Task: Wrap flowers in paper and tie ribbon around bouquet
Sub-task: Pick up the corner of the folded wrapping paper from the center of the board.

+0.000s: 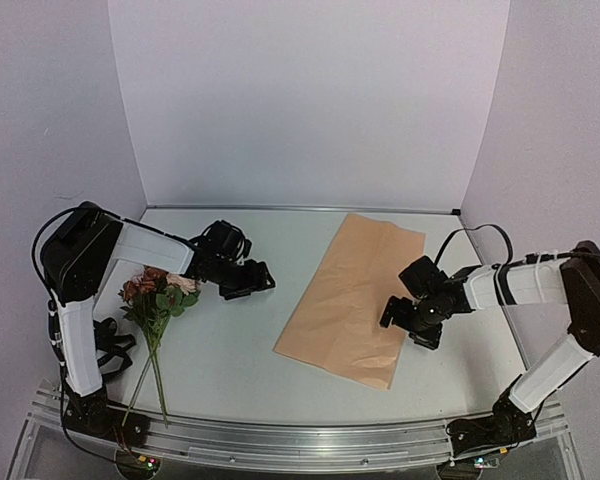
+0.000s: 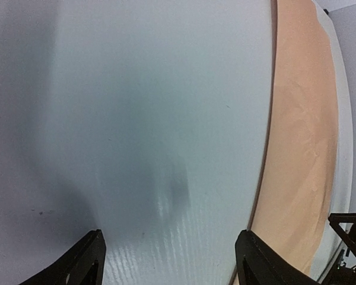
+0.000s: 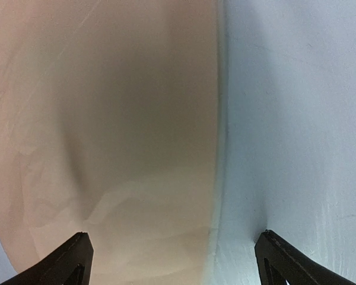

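Observation:
The flowers (image 1: 160, 292), pink, cream and rust blooms on long green stems, lie at the table's left, stems toward the near edge. The tan paper (image 1: 355, 298) lies flat and slanted right of the middle. My left gripper (image 1: 252, 283) hovers low between flowers and paper; in its wrist view the left gripper (image 2: 169, 264) is open over bare table, with the paper (image 2: 302, 148) to its right. My right gripper (image 1: 405, 328) sits over the paper's right edge. In its own view the right gripper (image 3: 172, 264) is open, straddling the paper (image 3: 107, 130) edge. The ribbon is out of view.
White walls close the table (image 1: 230, 350) on three sides. A metal rail (image 1: 300, 440) runs along the near edge by both arm bases. Black cables (image 1: 112, 350) hang beside the left arm, close to the flower stems.

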`<state>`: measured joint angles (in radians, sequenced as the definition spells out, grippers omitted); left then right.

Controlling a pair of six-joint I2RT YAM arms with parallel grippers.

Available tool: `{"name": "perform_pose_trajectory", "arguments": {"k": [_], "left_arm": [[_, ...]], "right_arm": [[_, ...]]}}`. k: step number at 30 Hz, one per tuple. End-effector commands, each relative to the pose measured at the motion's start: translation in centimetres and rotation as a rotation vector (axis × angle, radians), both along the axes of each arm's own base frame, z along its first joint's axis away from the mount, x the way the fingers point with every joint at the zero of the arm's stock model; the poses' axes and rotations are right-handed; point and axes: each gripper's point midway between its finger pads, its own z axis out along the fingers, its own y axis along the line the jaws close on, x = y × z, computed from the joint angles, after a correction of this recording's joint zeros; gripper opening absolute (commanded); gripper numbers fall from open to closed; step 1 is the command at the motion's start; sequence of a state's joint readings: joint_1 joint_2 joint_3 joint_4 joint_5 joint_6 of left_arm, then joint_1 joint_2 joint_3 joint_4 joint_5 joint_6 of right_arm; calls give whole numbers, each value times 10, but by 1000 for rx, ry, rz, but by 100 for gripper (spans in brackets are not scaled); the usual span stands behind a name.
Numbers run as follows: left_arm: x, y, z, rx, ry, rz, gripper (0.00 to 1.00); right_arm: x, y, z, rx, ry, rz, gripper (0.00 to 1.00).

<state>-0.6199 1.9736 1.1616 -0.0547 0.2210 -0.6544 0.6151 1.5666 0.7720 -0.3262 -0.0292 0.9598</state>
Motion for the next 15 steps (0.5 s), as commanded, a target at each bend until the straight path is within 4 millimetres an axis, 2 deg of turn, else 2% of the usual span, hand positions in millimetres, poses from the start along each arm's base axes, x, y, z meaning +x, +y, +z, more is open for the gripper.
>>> {"name": "perform_pose_trajectory", "arguments": {"k": [1,6,9,15], "left_arm": [[-26,-28,13,-75,4,-100,78],[-49,-48,8,-73,21,-154,78],[-55,-55,3,-74,35,-165,75],[-61,-58,-10,-63,67,-164,69]], "right_arm": [[-29,-7,1,31,44,-37,98],[-56,-5,-3,97,66,-66,95],[-69,-5,-1,155,62,-102,92],[-80,3,8,276,27,-141,81]]}}
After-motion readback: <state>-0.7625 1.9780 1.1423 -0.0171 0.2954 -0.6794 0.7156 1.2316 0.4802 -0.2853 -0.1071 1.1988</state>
